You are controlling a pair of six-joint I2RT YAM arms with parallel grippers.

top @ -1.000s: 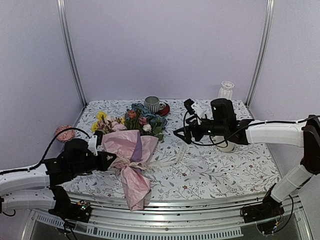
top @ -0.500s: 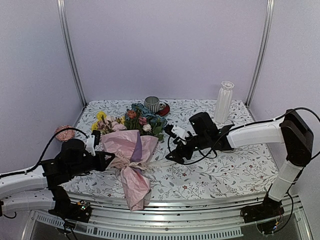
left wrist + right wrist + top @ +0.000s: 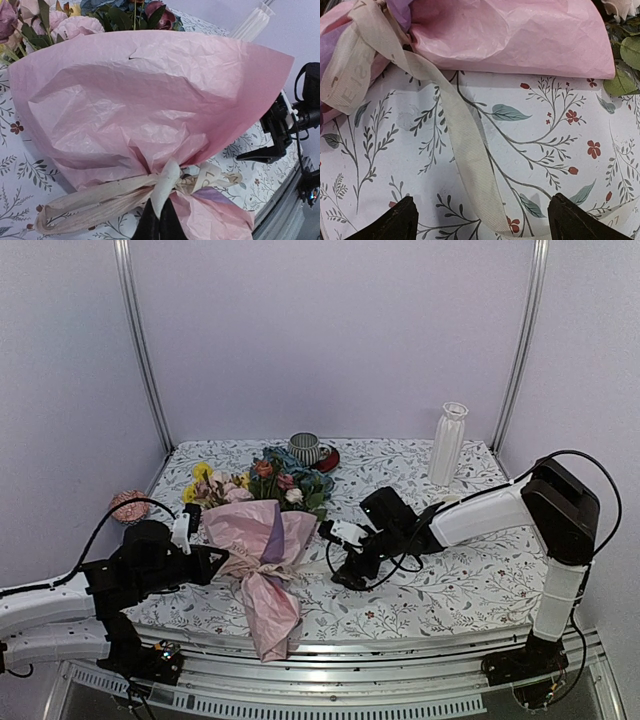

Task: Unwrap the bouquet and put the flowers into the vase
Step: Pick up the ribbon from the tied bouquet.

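Note:
The bouquet (image 3: 262, 545) lies on the flowered tablecloth, wrapped in crinkled pink tissue paper (image 3: 150, 95), its tail hanging over the front edge. The flowers (image 3: 265, 480) point toward the back. A pale beige ribbon (image 3: 165, 187) ties the waist. My left gripper (image 3: 160, 222) is shut on a piece of that ribbon at the knot. My right gripper (image 3: 482, 222) hovers low and open just right of the bouquet, and a loose ribbon tail (image 3: 470, 155) runs on the cloth between its fingers (image 3: 395, 222). The white ribbed vase (image 3: 447, 445) stands upright at the back right.
A striped grey cup on a red saucer (image 3: 306, 449) stands behind the flowers. A pink round object (image 3: 128, 505) sits at the table's left edge. The right arm (image 3: 470, 518) stretches across the table's middle. The table's metal front edge (image 3: 400, 635) is close below the bouquet.
The right arm has swung from in front of the vase down and left to the ribbon tail beside the bouquet, leaving the vase in plain sight. The left gripper has stayed at the knot.

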